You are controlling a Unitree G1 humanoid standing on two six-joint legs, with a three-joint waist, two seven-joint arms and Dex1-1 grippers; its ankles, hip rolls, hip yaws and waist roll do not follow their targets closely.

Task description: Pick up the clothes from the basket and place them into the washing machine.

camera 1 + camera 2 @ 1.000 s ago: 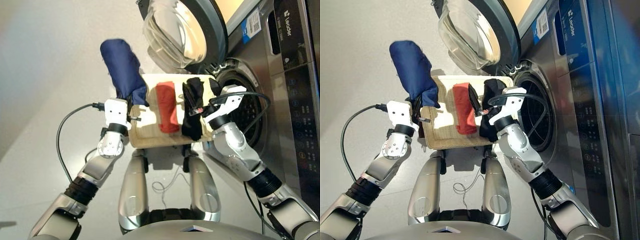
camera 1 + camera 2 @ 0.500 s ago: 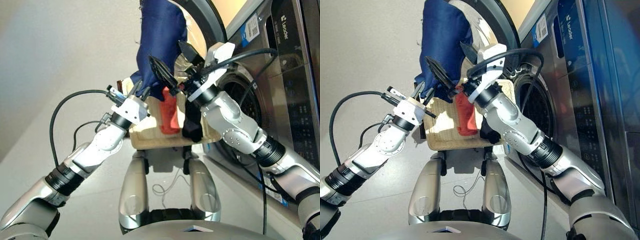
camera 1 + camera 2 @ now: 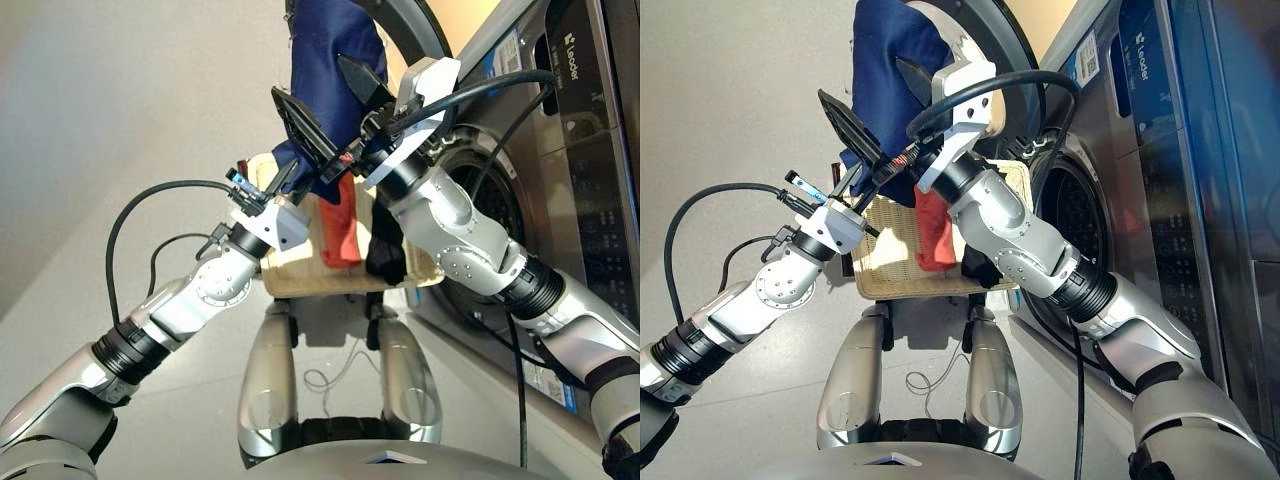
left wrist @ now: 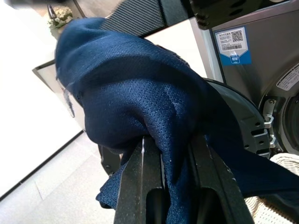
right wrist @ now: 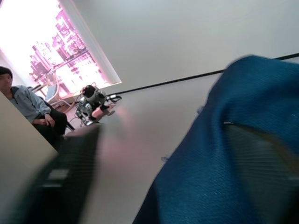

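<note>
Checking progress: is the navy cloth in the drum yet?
Not yet. The navy cloth hangs above the basket, pinched in the left gripper, outside the washing machine.

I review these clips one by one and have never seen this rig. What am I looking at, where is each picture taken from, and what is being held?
This is a two-armed humanoid robot at a front-loading washer. Two pictures come from a stereo camera on its head, looking down over both arms; they show one scene. The other two come from cameras on the wrists, looking along each end effector's fingers.

The left end effector is shut on the navy cloth, lifted high in front of the washer's open door. The right end effector is open, one finger either side of that cloth, reaching in beside it.

Below them is the wicker basket, holding the orange-red cloth and the black cloth.

A seated person shows far off in the right wrist view.
</note>
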